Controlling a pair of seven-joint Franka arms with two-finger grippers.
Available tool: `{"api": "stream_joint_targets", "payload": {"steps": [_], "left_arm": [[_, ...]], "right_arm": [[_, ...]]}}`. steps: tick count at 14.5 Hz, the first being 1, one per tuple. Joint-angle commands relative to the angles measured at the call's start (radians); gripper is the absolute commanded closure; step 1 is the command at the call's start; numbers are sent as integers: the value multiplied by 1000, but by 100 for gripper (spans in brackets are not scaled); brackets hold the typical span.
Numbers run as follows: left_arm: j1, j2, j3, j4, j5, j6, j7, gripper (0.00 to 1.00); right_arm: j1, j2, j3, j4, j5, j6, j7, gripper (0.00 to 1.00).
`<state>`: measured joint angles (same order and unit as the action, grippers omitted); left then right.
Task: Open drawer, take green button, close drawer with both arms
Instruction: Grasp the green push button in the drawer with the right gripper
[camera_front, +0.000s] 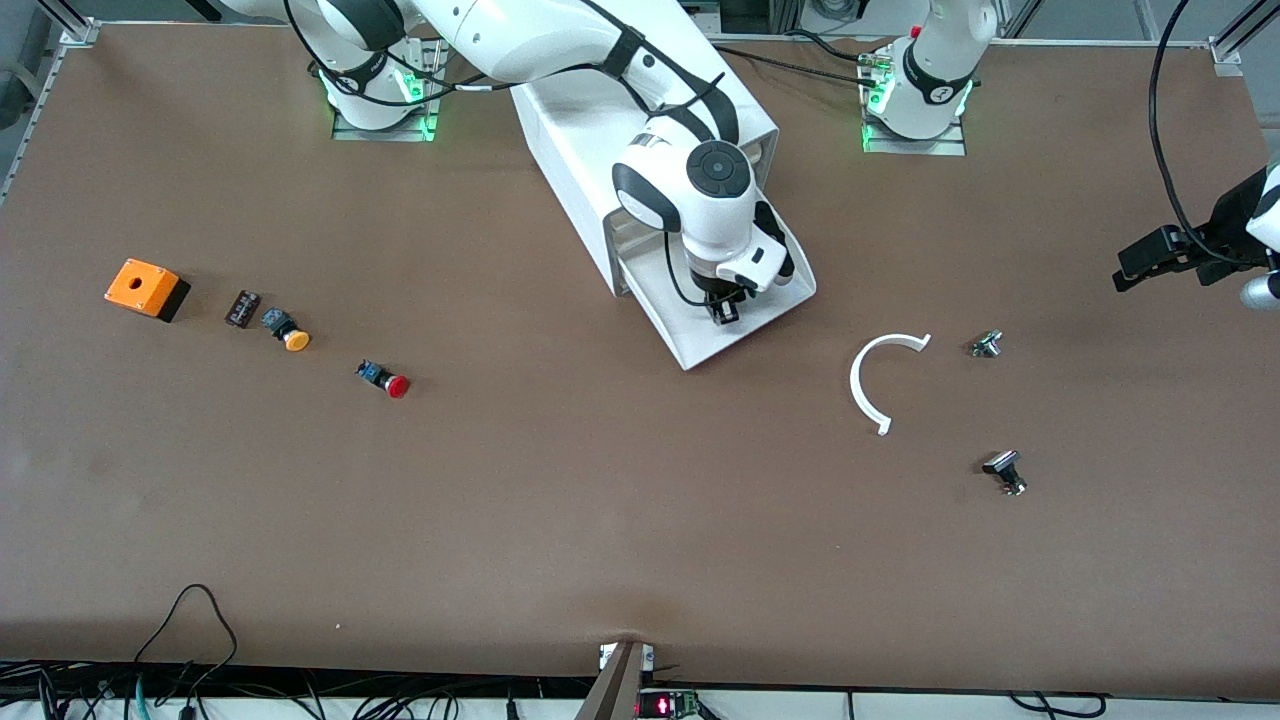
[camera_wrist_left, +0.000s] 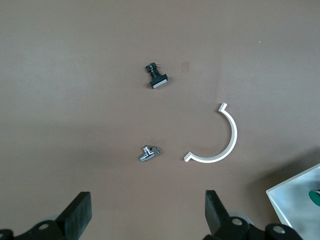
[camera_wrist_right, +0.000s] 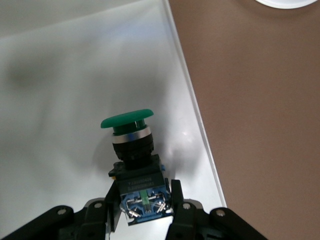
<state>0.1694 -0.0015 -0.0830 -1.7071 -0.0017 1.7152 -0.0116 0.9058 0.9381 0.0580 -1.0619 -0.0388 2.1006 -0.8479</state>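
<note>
Right wrist view gives you the clearest look: the right gripper (camera_wrist_right: 145, 210) is clenched on the blue body of the green-capped button (camera_wrist_right: 131, 150), inside the pulled-out drawer (camera_wrist_right: 60, 75). In the front view you see that drawer (camera_front: 700, 345) near the centre of the frame, sticking out of the white cabinet (camera_front: 570, 140) with the right gripper (camera_front: 724, 310) down in it. At the right edge of the frame, your left gripper (camera_front: 1130, 272) waits released, fingers (camera_wrist_left: 75, 215) spread, over bare table (camera_front: 600, 520). A white curved strip (camera_front: 868, 385) lies lower right of the drawer.
</note>
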Motion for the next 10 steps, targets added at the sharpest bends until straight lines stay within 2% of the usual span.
{"api": "stream_joint_targets", "payload": {"steps": [1,3,6,8,10], "left_arm": [[2,17,-6,33,20,-25,-10,0],[2,17,-6,33,20,-25,-10,0],[2,17,-6,33,20,-25,-10,0],[2,17,-6,33,20,-25,-10,0],[2,17,-6,33,20,-25,-10,0]], "right_arm": [[8,-22,-7,19,-18,-22,59,68],[8,-59,-20,20,-16,-40,61,68],[8,-102,-38,22,-18,-44,169,68],[11,-130,-88,28,-16,-47,214,68],[5,-148,-99,51,-12,-50,231,68]]}}
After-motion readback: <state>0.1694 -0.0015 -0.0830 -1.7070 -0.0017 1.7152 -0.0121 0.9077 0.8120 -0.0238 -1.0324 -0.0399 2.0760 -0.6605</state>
